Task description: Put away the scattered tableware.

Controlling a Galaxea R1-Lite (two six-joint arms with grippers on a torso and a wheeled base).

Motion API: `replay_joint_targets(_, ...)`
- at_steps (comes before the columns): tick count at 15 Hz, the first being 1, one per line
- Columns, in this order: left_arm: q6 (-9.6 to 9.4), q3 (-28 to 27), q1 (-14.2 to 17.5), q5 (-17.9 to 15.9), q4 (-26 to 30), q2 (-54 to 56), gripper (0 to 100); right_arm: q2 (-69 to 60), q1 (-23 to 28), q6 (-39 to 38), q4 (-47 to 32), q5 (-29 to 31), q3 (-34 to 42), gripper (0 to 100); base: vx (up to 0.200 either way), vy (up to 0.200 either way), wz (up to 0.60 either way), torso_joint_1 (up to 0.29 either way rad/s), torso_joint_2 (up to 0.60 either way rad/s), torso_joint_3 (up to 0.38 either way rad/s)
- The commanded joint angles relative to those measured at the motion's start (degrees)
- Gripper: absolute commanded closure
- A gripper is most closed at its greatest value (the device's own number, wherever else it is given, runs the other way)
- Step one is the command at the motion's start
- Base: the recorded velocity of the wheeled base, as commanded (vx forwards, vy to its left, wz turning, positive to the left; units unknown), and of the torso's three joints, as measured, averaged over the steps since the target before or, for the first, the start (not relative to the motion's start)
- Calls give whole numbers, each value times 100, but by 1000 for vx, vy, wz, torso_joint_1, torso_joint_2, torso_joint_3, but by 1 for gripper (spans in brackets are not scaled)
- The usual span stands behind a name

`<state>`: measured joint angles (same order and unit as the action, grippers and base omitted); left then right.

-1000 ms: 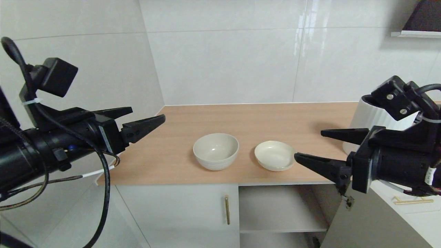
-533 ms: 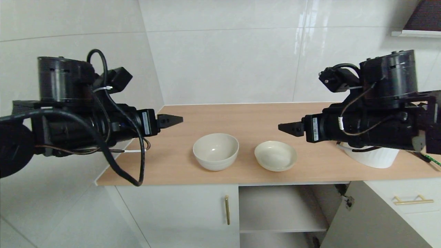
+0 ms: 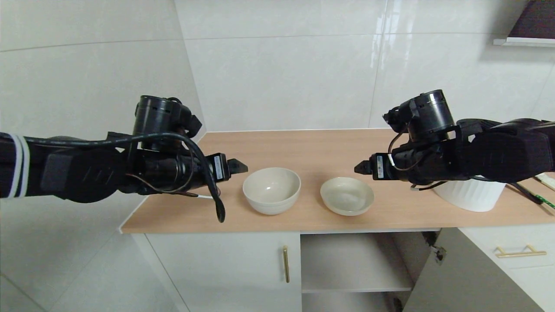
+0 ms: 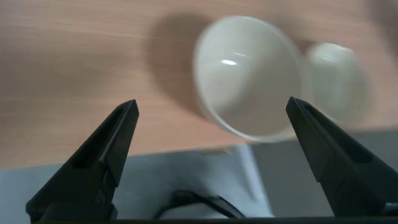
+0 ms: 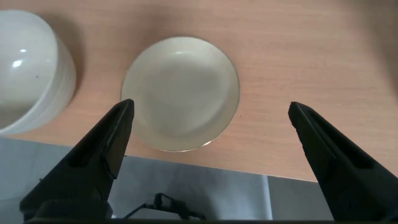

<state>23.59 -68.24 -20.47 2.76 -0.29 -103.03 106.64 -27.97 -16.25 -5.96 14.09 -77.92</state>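
- Deep cream ceramic bowl and shallow cream ceramic dish stood upright side by side near the front edge of the light wooden worktop. They were close together but apart, with the bowl on the robot's left.
- The left gripper hung over the worktop just to the left of the bowl, its tips pointing towards the bowl's rim and clear of it.
- In the left wrist view the left gripper had its fingers spread wide with nothing in its grasp. The bowl lay between and beyond them, with the dish past it.
- The right gripper hung just above the dish's right side, pointing towards the left gripper.
- In the right wrist view the right gripper also had its fingers spread wide and held nothing. The dish sat between them, and the bowl was at the edge.
- A white ribbed round container stood on the worktop partly behind the right arm, apart from the dish.
- Below the worktop, a white cabinet had a closed door with a brass bar handle. Beside that door was an open compartment with a shelf.
- A glossy white tiled wall rose behind the worktop.
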Motion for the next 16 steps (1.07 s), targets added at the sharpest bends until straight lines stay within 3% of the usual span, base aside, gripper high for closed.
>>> replay_joint_targets(1,-118,-137,-107,454,-15,-507,0,76,-7,-10,-2,6,14,0,0,0,0,0,0,0)
replay_joint_targets(2,-135,-181,-107,577,-15,-665,0,85,-16,-10,-2,15,31,0,0,0,0,0,0,0)
replay_joint_targets(11,-214,-251,-282,586,-41,-1122,0,85,-16,-1,-19,41,49,0,0,0,0,0,0,0)
replay_joint_targets(15,-241,-752,-309,797,-15,-1491,0,85,-16,-1,-28,59,49,0,0,0,0,0,0,0)
replay_joint_targets(16,-329,-769,-335,902,-23,-1588,0,85,-25,-1,-28,59,49,0,0,0,0,0,0,0)
